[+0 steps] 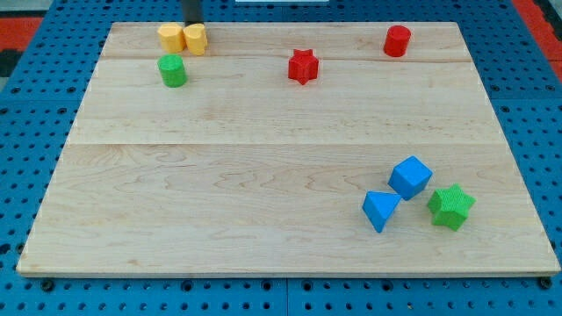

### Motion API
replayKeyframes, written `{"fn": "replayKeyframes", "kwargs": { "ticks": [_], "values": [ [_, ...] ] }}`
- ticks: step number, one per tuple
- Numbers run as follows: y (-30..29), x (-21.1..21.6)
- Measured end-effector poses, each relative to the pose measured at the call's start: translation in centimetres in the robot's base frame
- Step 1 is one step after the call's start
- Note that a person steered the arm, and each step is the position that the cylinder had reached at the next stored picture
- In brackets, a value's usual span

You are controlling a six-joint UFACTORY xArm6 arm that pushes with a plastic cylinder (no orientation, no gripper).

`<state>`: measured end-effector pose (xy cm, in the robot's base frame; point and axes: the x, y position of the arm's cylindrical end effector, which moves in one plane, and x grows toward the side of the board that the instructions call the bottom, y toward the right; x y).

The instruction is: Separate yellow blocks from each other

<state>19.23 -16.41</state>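
Two yellow blocks touch side by side near the view's top left: the left yellow block (170, 37) is faceted, the right yellow block (196, 39) is rounded. My tip (192, 24) comes down from the view's top edge and stands just behind the right yellow block, touching or nearly touching its far side. A green cylinder (172, 70) sits just below the yellow pair.
A red star block (303, 66) and a red cylinder (397, 40) lie along the top. At the lower right cluster a blue cube (410, 176), a blue wedge-like block (380, 210) and a green star block (451, 206). The wooden board (263, 175) lies on a blue pegboard.
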Motion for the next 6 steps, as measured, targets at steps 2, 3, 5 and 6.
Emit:
{"fn": "replayKeyframes", "kwargs": {
  "ticks": [2,3,5,6],
  "values": [
    [-12.0,0.0],
    [-4.7,1.3],
    [6.7,3.9],
    [7.1,1.5]
  ]
}}
